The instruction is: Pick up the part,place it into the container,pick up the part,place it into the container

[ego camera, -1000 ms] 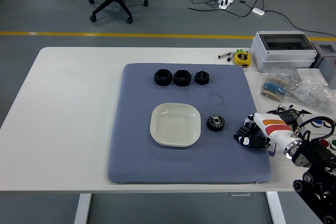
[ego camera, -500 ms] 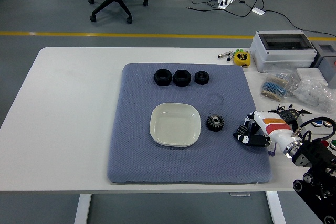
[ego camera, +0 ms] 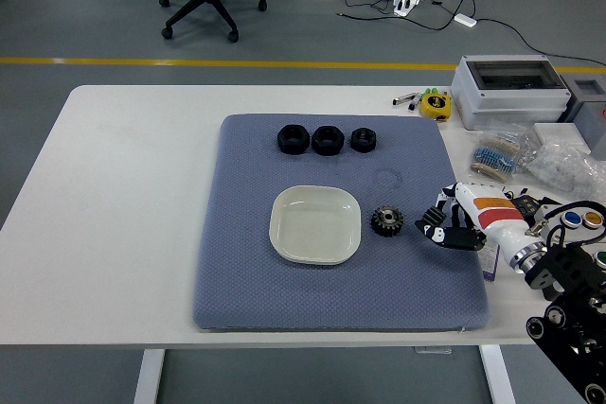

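While lying flat, gear (ego camera: 387, 221) faces up.

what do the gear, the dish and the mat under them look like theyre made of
The gear looks like dark metal or hard plastic: black and dull, with crisp teeth. The dish seems glazed ceramic or melamine: cream, smooth, with a soft sheen. The mat looks like blue-grey woven fabric or foam, with a fine dotted texture.
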Controlling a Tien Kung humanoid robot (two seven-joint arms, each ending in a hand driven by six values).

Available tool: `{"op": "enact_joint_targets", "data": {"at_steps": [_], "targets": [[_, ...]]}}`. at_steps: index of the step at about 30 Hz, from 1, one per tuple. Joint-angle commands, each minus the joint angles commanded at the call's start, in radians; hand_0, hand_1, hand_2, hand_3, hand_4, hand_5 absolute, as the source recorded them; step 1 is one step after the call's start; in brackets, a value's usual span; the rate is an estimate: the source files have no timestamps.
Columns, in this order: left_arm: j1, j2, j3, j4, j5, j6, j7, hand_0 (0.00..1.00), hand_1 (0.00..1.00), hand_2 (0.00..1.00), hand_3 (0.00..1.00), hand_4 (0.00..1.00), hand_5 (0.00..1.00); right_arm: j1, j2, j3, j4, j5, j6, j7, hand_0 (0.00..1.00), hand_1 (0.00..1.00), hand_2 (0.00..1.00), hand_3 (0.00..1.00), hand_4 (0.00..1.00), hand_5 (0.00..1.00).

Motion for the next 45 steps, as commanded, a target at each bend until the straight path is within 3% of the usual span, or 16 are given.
{"op": "enact_joint_targets", "data": {"at_steps": [6, 10, 23, 24, 29, 30, 35, 36, 45], "targets": [[-0.002, 0.001, -0.004, 0.000, 0.006, -0.002, 0.001, 0.671, 0.675, 0.678, 0.565, 0.633, 0.593, 0.040, 0.018, 0.001, 0.103, -0.034, 0.050, 0.011, 0.002, 0.081, 0.210, 0.332, 0.747, 0.446], [-0.002, 0.002, -0.005, -0.001, 0.007, -0.001, 0.002, 0.671, 0.675, 0.678, 0.565, 0.633, 0.593, 0.079, 0.037, -0.026, 0.130, -0.041, 0.067, 0.022, 0.002, 0.081, 0.210, 0.332, 0.747, 0.446], [0.002, 0.006, -0.014, -0.006, 0.027, -0.004, 0.012, 0.672, 0.677, 0.680, 0.565, 0.633, 0.592, 0.243, 0.144, -0.220, 0.065, -0.004, 0.083, 0.049, 0.002, 0.094, 0.232, 0.367, 0.777, 0.427], [0.003, 0.006, -0.015, -0.006, 0.028, -0.004, 0.013, 0.673, 0.677, 0.682, 0.565, 0.635, 0.594, 0.254, 0.153, -0.234, 0.051, -0.009, 0.087, 0.048, 0.002, 0.136, 0.293, 0.476, 0.869, 0.474], [0.005, 0.007, -0.014, -0.008, 0.024, -0.004, 0.015, 0.673, 0.677, 0.682, 0.565, 0.635, 0.594, 0.288, 0.182, -0.266, -0.011, -0.043, 0.131, 0.050, 0.002, 0.136, 0.293, 0.476, 0.869, 0.474], [0.005, 0.007, -0.014, -0.008, 0.025, -0.004, 0.015, 0.673, 0.676, 0.683, 0.566, 0.634, 0.591, 0.292, 0.186, -0.270, -0.022, -0.048, 0.139, 0.052, 0.054, 0.187, 0.426, 0.736, 0.998, 0.503], [0.004, 0.008, -0.015, -0.008, 0.025, -0.004, 0.016, 0.673, 0.676, 0.683, 0.566, 0.634, 0.591, 0.295, 0.194, -0.270, -0.052, -0.077, 0.155, 0.059, 0.054, 0.187, 0.426, 0.736, 0.998, 0.503], [0.004, 0.008, -0.015, -0.009, 0.026, -0.005, 0.016, 0.673, 0.676, 0.683, 0.566, 0.637, 0.595, 0.294, 0.194, -0.269, -0.055, -0.080, 0.153, 0.059, 0.087, 0.205, 0.490, 0.816, 0.998, 0.543], [0.007, 0.009, -0.017, -0.009, 0.031, -0.006, 0.018, 0.673, 0.675, 0.685, 0.566, 0.637, 0.594, 0.287, 0.173, -0.210, -0.028, -0.084, 0.131, 0.051, 0.105, 0.209, 0.506, 0.812, 0.998, 0.558]]}}
